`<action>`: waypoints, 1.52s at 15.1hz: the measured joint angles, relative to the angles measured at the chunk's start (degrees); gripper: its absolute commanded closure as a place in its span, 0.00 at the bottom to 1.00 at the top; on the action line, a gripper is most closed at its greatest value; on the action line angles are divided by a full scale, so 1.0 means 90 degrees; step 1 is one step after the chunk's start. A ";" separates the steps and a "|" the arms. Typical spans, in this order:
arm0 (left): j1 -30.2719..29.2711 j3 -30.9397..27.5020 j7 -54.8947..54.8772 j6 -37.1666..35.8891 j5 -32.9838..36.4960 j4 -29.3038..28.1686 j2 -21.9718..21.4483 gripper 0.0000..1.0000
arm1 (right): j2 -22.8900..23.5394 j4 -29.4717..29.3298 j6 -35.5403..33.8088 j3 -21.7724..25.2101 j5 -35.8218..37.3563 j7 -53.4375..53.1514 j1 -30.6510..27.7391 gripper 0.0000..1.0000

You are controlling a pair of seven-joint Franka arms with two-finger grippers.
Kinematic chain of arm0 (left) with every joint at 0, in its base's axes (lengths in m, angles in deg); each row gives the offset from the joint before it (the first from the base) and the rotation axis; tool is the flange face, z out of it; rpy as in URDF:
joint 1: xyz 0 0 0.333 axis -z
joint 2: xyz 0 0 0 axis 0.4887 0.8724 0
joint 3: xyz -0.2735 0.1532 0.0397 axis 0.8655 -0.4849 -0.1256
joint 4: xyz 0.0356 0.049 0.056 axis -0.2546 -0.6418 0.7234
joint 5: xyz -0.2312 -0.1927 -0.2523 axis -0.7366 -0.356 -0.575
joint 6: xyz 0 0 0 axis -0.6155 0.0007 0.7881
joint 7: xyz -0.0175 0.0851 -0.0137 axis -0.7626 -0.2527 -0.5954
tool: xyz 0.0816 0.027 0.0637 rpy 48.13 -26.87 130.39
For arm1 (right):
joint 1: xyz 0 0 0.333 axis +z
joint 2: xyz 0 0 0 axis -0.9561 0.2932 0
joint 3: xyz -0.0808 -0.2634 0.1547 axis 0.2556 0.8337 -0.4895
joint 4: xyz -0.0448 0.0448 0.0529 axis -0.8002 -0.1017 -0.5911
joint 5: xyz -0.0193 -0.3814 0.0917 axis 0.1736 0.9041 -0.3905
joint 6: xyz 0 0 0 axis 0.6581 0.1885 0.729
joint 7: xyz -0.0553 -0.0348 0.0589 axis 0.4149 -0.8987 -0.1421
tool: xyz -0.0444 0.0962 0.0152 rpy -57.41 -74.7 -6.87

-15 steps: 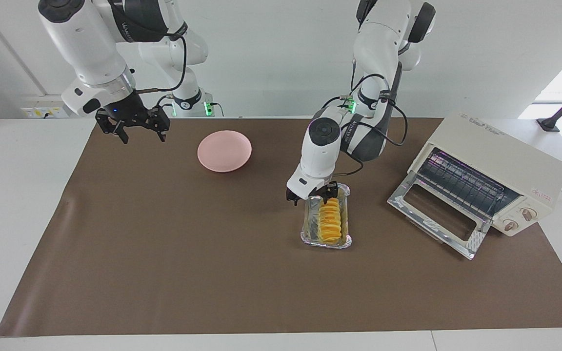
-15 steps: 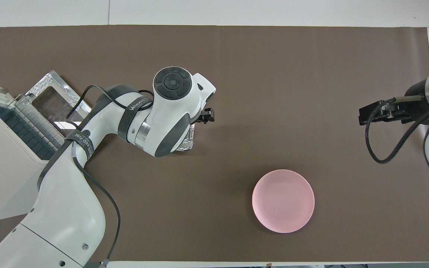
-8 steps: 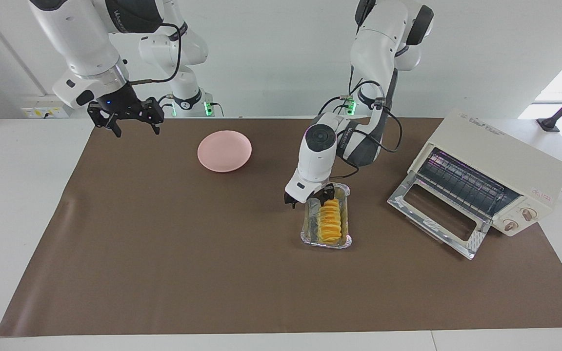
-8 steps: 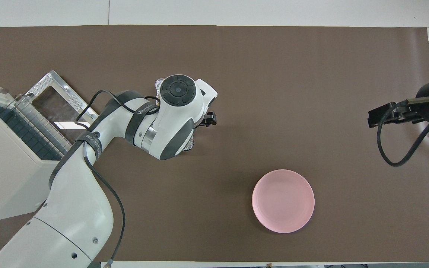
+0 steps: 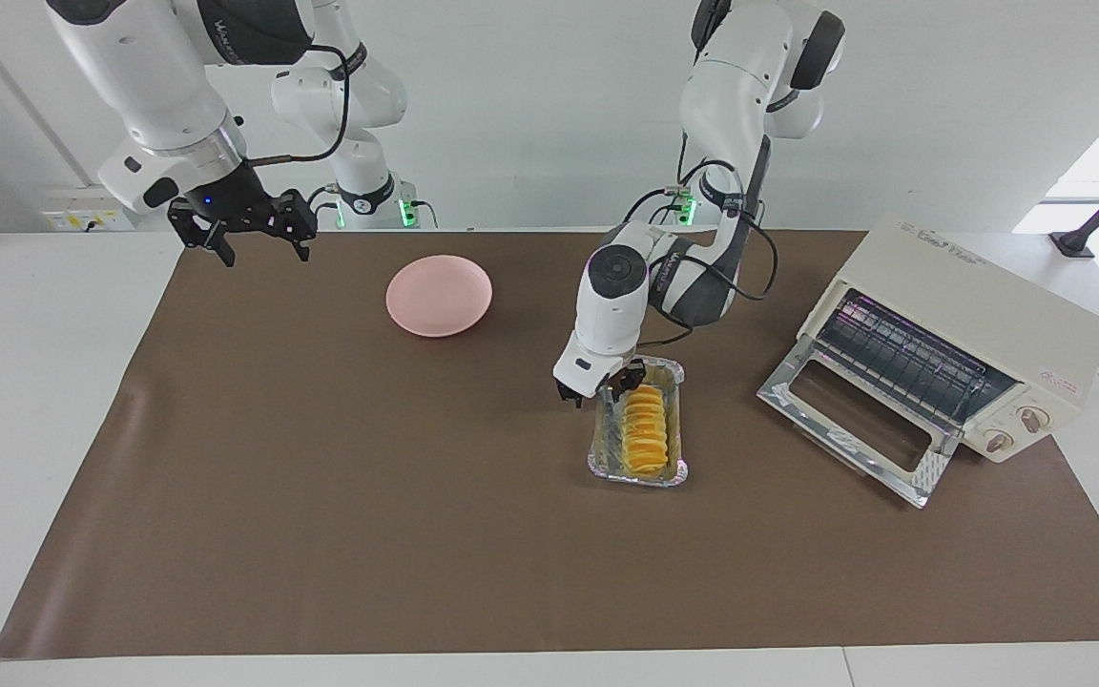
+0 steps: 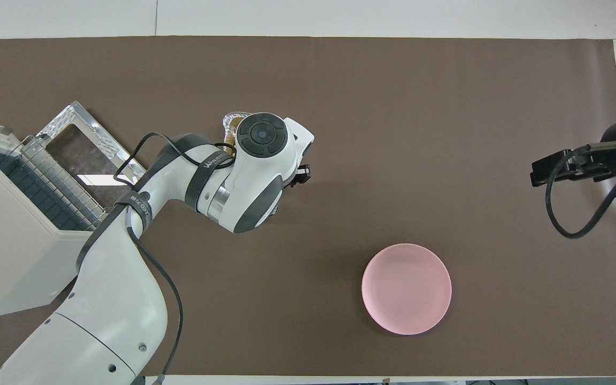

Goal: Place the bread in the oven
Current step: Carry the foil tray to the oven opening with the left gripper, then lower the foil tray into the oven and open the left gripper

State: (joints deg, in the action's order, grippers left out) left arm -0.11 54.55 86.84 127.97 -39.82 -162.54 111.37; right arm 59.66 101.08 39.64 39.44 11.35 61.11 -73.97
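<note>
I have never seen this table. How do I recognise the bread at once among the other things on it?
Find the cream oven with its glass door dropped open, at the left arm's end of the table. Beside it, toward the middle, lies a silver foil tray, with the left gripper at its end nearer the robots. The bread lies in it: a ridged golden-yellow loaf, unlike the empty pink plate.

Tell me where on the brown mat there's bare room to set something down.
Barest: the wide mat strip farther from the robots than the pink plate and foil tray. Also free: between plate and the right arm's end, though the right gripper hangs there. Crowded: the left gripper at the bread, and between tray and the oven door.
</note>
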 measured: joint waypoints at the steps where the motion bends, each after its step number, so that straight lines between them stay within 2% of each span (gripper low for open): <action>1: -0.0004 -0.0031 0.0000 0.0000 0.0082 0.0000 0.0000 1.00 | 0.0000 0.0000 -0.0008 0.0000 -0.0034 0.0000 -0.0011 0.00; 7: -0.0021 -0.0081 -0.0001 -0.0103 0.0205 0.0058 -0.0001 1.00 | 0.0000 -0.0002 -0.0055 0.0000 -0.0321 0.0000 -0.0096 0.00; 9: -0.0032 -0.0098 0.0018 -0.0629 0.0197 0.0368 -0.0006 1.00 | 0.0000 -0.0006 -0.0055 -0.0001 -0.0340 0.0000 -0.0097 0.00; 11: -0.0181 -0.0153 0.0064 -0.1397 0.0195 0.0957 -0.0037 1.00 | 0.0000 -0.0007 -0.0055 -0.0001 -0.0341 0.0000 -0.0097 0.00; 14: -0.0854 -0.0211 0.0042 -0.2379 0.0205 0.1726 -0.0231 1.00 | 0.0000 -0.0008 -0.0055 -0.0020 -0.0340 0.0000 -0.0095 0.00; 16: -0.1246 -0.0273 -0.0002 -0.2721 0.0286 0.1912 -0.0358 1.00 | 0.0000 -0.0007 -0.0055 -0.0033 -0.0339 0.0000 -0.0094 0.00; 19: -0.1301 -0.0794 0.0027 -0.2754 0.0291 0.1930 -0.0347 1.00 | 0.0000 -0.0008 -0.0055 -0.0035 -0.0315 0.0000 -0.0094 0.00; 23: -0.1507 -0.1600 0.0040 -0.2756 -0.0102 0.1907 -0.0269 1.00 | 0.0000 -0.0007 0.0099 -0.0035 -0.0142 0.0001 -0.0094 0.00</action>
State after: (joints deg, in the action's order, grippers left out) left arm -13.67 40.15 87.20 103.16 -40.74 -145.37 108.95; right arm 59.66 101.01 40.54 39.13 10.07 61.12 -74.81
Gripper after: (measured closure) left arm 0.982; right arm 0.000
